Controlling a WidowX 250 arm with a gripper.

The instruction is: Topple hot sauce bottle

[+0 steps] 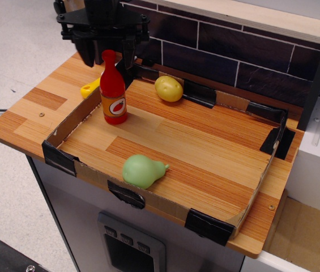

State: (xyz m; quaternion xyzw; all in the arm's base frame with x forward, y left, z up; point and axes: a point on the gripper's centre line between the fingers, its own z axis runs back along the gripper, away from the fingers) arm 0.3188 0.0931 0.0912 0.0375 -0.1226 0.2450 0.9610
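— Is it knocked over yet?

— No. The hot sauce bottle (113, 89) stands upright in the far left corner of the cardboard tray (165, 199), just inside the left wall. Nothing of the toppling is done, by my reckoning; the whole push is left.

— Where's the arm?

— The pincer (108, 58) hangs above and just behind the bottle's cap. Its two dark fingers (89, 54) stand apart, one to each side of the cap, and they hold nothing. I can't tell whether either one touches the cap; from here they look just clear of it.

— So what would it need?

— My guess is a sideways nudge high on the neck, toward the open middle of the tray. The left wall sits close, so tipping that way might only lean it against the cardboard.

— What does the bottle look like?

— Small, red, plastic by the look of it, with a tapered neck and rounded cap. An orange-yellow band wraps the lower body, with a red oval ringed in white. Tall and narrow, so I'd expect it to tip easily.

— Anything in the way?

— A yellow round fruit (169, 88) near the back wall, a green pear (142, 170) by the front edge, both well apart from the bottle. Something yellow (90, 88) lies on the counter (29, 116) outside the tray's left wall.
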